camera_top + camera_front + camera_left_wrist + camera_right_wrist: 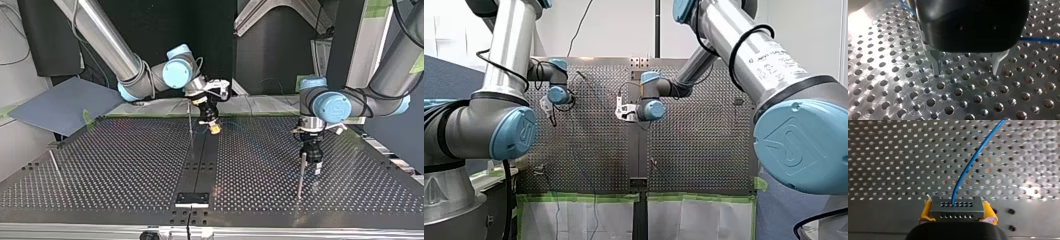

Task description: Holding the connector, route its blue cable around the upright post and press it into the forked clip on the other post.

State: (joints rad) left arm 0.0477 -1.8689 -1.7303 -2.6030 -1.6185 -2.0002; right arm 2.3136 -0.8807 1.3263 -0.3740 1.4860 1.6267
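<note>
In the right wrist view my right gripper [957, 213] is shut on a grey connector [956, 207], its yellow pads [925, 213] on either side. The blue cable [973, 162] rises from the connector over the perforated plate. My left gripper [965, 73] is open, its metal fingertips [936, 71] just above the plate with nothing between them; the blue cable [1039, 40] runs behind it. In the top view my left gripper [312, 159] hangs next to an upright post [301, 175]. My right gripper [214, 127] is beside a thin post [190, 120].
A third thin post [55, 167] stands at the top view's left. A dark strip [200, 160] runs down the middle of the perforated table [125, 165], ending at a black bracket [192, 199] near the front edge.
</note>
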